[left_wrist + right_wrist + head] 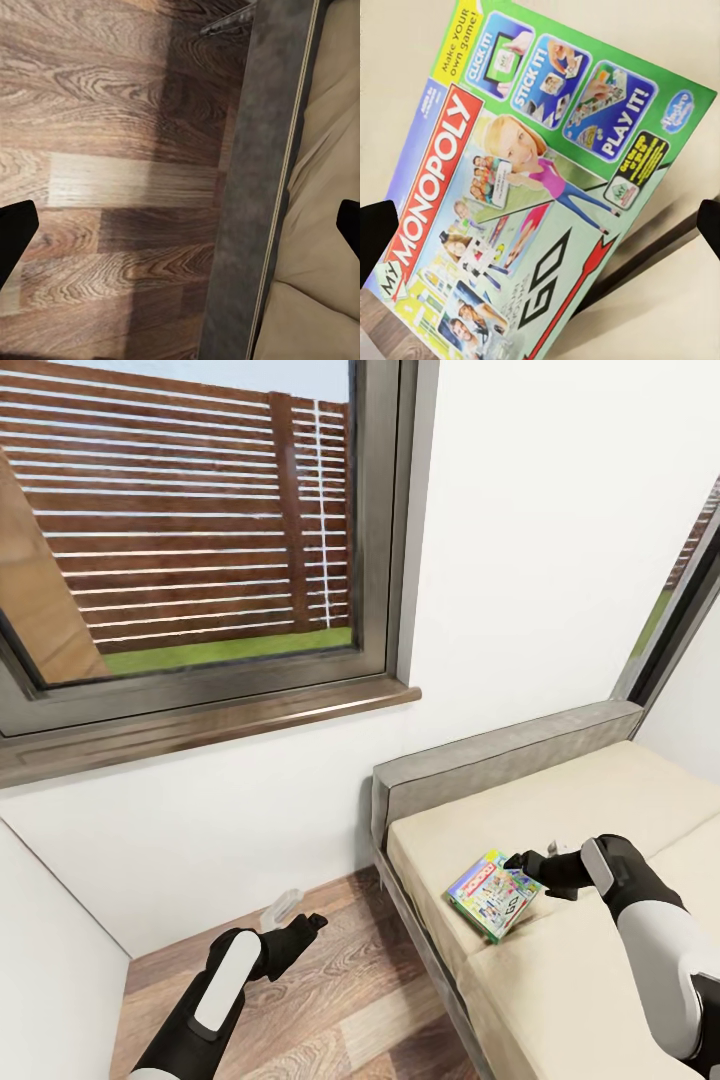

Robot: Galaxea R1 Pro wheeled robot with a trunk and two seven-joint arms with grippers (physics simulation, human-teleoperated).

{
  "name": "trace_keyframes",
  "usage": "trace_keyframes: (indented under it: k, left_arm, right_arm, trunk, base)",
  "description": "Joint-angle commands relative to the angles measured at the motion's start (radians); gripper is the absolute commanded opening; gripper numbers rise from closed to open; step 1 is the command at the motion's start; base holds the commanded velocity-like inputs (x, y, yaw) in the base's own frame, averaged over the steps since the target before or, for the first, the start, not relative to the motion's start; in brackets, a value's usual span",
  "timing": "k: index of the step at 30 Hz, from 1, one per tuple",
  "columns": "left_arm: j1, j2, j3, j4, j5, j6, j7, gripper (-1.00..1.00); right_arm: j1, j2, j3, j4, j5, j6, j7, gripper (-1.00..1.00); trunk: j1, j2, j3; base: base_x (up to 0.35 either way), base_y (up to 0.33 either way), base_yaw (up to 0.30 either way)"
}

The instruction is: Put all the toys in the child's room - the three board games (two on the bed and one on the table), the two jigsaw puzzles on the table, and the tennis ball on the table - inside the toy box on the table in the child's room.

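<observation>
A board game [493,893], a flat green-edged box reading "My Monopoly" [532,187], lies on the beige mattress of the bed [570,810] close to its left edge. My right gripper [524,863] hovers right over the box's far corner, open, its dark fingertips [376,232] spread wide on either side of the lid in the right wrist view. My left gripper [314,923] hangs open over the wood floor beside the bed's grey frame [251,195], with nothing between its fingers [15,236].
The grey headboard [500,760] stands against a white wall to the right of a large grey-framed window [200,690]. A small pale part of my left gripper shows by the wall. A white wall closes the left side.
</observation>
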Motion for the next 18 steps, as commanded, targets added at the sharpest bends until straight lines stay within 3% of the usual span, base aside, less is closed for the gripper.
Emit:
trace_keyframes:
  k: [1, 18]
  left_arm:
    - [0.000, 0.000, -0.001, -0.002, 0.011, 0.001, 0.010, 1.00]
    - [0.000, -0.003, -0.001, -0.002, 0.012, 0.001, 0.009, 1.00]
  right_arm:
    - [-0.001, 0.000, -0.003, -0.001, -0.005, 0.005, -0.002, 1.00]
    - [0.004, -0.001, -0.006, 0.001, -0.001, 0.001, -0.009, 1.00]
  trunk:
    - [0.000, 0.000, -0.001]
    - [0.000, 0.000, -0.001]
  base:
    - [0.000, 0.000, 0.000]
    - [0.000, 0.000, 0.000]
